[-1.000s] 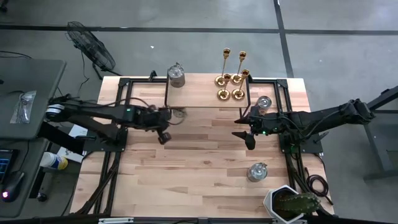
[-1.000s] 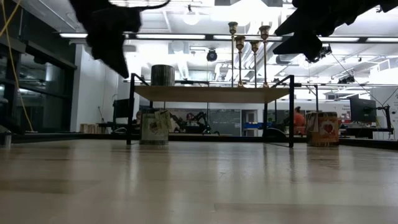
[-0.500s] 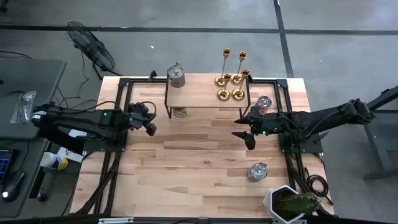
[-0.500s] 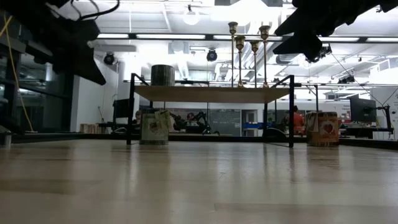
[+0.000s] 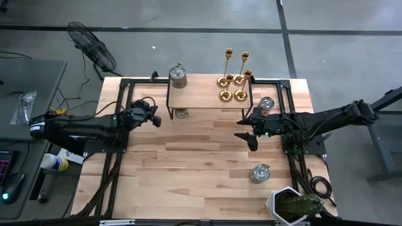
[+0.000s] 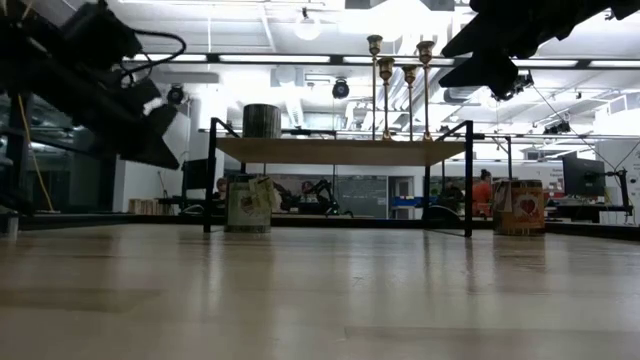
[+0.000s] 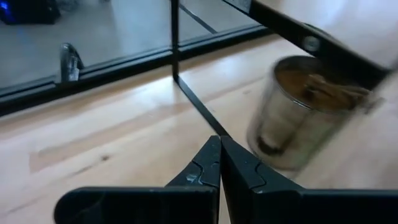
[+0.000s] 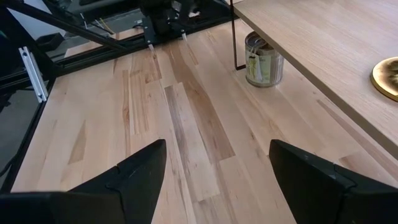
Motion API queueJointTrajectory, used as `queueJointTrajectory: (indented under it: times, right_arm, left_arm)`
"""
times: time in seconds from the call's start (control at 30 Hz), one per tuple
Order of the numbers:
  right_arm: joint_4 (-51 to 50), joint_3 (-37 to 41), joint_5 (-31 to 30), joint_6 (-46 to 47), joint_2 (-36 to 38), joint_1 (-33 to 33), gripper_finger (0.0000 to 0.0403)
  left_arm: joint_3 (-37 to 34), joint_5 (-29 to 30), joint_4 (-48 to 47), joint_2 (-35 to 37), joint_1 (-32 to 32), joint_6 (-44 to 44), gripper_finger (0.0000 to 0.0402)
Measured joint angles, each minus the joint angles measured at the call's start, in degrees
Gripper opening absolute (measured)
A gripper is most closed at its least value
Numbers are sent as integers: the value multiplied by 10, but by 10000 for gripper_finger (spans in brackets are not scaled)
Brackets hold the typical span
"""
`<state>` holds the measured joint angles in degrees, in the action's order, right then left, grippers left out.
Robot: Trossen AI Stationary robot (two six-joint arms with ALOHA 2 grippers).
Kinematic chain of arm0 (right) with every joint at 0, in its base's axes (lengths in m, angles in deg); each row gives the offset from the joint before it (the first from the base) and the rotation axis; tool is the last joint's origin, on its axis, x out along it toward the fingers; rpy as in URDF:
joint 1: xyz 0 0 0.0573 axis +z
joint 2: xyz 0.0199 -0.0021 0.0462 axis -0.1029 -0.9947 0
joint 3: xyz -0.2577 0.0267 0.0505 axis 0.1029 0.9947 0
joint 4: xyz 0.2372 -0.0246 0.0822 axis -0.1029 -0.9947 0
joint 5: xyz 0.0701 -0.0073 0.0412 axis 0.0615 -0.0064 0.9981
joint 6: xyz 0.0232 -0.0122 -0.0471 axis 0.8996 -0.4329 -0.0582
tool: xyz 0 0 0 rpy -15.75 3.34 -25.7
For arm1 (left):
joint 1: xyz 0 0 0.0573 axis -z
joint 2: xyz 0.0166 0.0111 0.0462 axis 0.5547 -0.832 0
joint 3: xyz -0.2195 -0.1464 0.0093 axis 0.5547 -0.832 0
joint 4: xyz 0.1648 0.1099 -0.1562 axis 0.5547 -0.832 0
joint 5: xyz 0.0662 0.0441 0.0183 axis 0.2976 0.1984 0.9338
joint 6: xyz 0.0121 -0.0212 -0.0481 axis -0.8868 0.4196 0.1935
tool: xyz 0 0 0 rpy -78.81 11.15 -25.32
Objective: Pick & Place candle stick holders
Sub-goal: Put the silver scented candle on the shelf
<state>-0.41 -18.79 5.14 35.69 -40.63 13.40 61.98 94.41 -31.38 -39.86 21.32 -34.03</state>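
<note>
Four gold candle stick holders [image 5: 234, 78] stand on their round bases at the right end of a raised wooden shelf [image 5: 201, 97]; they also show in the low view [image 6: 400, 90]. One gold base [image 8: 387, 78] shows in the right wrist view. My left gripper [image 5: 152, 119] is shut and empty, left of the shelf and above the table. In its wrist view the shut fingertips [image 7: 219, 152] point toward a silver jar [image 7: 305, 112] under the shelf. My right gripper [image 5: 248, 130] is open and empty, just in front of the shelf's right end, with its fingers wide apart [image 8: 217, 162].
A lidded silver jar [image 5: 178, 76] stands on the shelf's far left. Another jar [image 5: 181, 113] stands under the shelf. Two more jars [image 5: 266, 103] [image 5: 259, 172] stand at the right. A potted plant [image 5: 295, 206] stands at the near right corner. Black shelf legs [image 7: 175, 37] stand close by. The middle of the near half of the table [image 5: 188, 176] is bare wood.
My left gripper has drawn back from the shelf's near left corner toward the table's left edge and come lower. My right arm has kept still. The candle stick holders and the jars have not moved.
</note>
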Motion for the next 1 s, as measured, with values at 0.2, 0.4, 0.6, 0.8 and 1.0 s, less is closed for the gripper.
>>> queueJointTrajectory:
  times: [0.2, 0.4, 0.6, 0.8, 1.0]
  right_arm:
    - [0, 0, 0, 0, 0, 0, 278]
    - [0, 0, 0, 0, 0, 0, 278]
    - [0, 0, 0, 0, 0, 0, 278]
    - [0, 0, 0, 0, 0, 0, 278]
    - [0, 0, 0, 0, 0, 0, 278]
  left_arm:
    - [-28, -53, 158, -94, -52, -90, 0]
    - [-30, -116, 289, -214, -94, -182, 0]
    - [-30, -128, 389, -314, -132, -199, 0]
    - [-30, -208, 493, -381, -164, -256, 0]
    - [-29, -262, 543, -422, -186, -299, 0]
